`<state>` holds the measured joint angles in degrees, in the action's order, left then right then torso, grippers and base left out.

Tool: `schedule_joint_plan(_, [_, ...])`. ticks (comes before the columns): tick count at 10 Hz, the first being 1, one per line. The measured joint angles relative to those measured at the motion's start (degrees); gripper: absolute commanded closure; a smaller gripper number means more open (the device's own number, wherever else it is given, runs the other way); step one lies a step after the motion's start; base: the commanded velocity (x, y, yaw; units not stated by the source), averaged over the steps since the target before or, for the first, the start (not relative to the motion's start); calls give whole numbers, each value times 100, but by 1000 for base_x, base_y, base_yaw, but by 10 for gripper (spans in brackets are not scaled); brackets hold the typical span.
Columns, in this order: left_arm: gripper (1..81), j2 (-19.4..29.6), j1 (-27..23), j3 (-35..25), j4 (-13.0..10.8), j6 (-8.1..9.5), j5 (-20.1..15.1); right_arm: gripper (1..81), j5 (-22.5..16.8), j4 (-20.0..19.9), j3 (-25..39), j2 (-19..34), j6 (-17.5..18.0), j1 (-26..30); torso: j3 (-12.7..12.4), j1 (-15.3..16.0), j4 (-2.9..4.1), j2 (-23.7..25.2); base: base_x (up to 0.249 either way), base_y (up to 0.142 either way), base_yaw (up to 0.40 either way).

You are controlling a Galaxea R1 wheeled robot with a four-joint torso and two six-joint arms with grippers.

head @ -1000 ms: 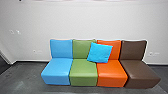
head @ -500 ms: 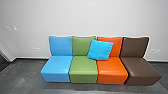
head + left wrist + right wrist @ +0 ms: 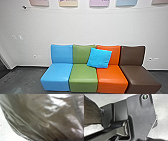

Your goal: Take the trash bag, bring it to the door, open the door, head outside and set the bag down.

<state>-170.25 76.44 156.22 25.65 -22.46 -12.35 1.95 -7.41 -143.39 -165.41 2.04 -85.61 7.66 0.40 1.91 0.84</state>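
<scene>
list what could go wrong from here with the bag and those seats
The trash bag looks thin and wrinkled in the left wrist view, so it might snag or tear if it brushes something. In the right wrist view it also shows close beside the robot's own dark plate, so it could rub there as the robot drives. The four-seat row stands straight ahead along the wall, so driving forward would risk a bump.
</scene>
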Motion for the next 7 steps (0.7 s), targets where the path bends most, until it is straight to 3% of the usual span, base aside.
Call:
schedule_joint_plan(1, [811,-4,20,9,0,0,1,10,-5,2,0,-5,0,-16,-166,-2,0,2,0,0,0])
schedule_joint_plan(3, [811,-6,55,10,0,2,17,10,-9,2,-2,-7,-2,-41,-267,-6,0,9,0,0,0])
schedule_joint_plan(7, [811,-84,66,116,1,2,72,10,-11,48,-166,-145,-39,-55,-262,-13,0,11,0,0,0])
